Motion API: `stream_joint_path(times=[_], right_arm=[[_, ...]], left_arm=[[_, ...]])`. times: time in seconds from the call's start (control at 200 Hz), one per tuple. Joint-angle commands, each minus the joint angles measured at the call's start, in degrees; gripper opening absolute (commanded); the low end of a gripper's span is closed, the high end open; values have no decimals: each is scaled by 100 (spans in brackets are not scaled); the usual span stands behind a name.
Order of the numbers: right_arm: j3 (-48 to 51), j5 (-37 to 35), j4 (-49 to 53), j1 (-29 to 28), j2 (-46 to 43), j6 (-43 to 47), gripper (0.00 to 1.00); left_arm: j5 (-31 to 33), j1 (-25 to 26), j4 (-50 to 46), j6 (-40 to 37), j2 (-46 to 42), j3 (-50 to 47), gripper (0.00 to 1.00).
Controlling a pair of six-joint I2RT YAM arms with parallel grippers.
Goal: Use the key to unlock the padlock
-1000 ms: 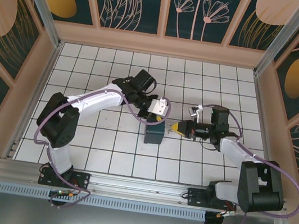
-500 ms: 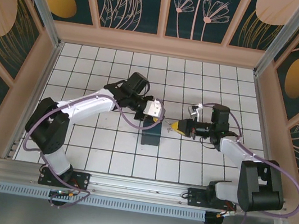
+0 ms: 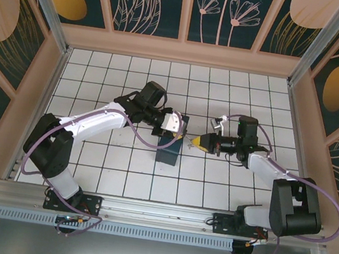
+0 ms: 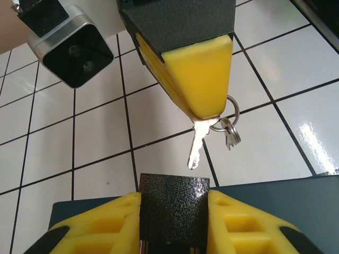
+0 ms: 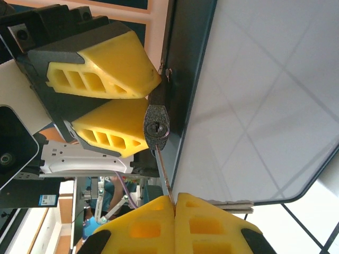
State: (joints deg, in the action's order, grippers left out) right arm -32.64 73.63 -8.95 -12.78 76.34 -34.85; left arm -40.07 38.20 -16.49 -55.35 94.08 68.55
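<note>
Padlock [image 4: 174,209] is held tight by L gripper [image 4: 174,225]. Key [image 4: 195,148] is pinched in R gripper [image 5: 174,200], tip just right of padlock.

We see the padlock [image 4: 174,209] w/ a rough, speckled black finish, the key [image 4: 196,145] in shiny bare metal, yellow pads [image 4: 204,74] matt, prob. foam, tiles [image 4: 100,143] glossy.

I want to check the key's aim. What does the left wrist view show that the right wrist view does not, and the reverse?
Left wrist view: the key seen flat with its ring, tip a little short of the padlock. Right wrist view: the keyhole in the padlock's end face, and the key edge-on as a thin line. Both: the left pincer shut on the padlock, the right pincer shut on the key.
</note>
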Motion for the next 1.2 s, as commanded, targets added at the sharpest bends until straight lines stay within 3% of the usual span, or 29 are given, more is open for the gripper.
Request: stream_joint_path(times=[0.0,1.196], right_arm=[[-111,137,135,-38,-77,184,0],[-462,-15,547,-63,230,536,0]], left_arm=[[-314,-35,243,-37,-193,4,26],[-441,-33,243,-25,-179,18,26]])
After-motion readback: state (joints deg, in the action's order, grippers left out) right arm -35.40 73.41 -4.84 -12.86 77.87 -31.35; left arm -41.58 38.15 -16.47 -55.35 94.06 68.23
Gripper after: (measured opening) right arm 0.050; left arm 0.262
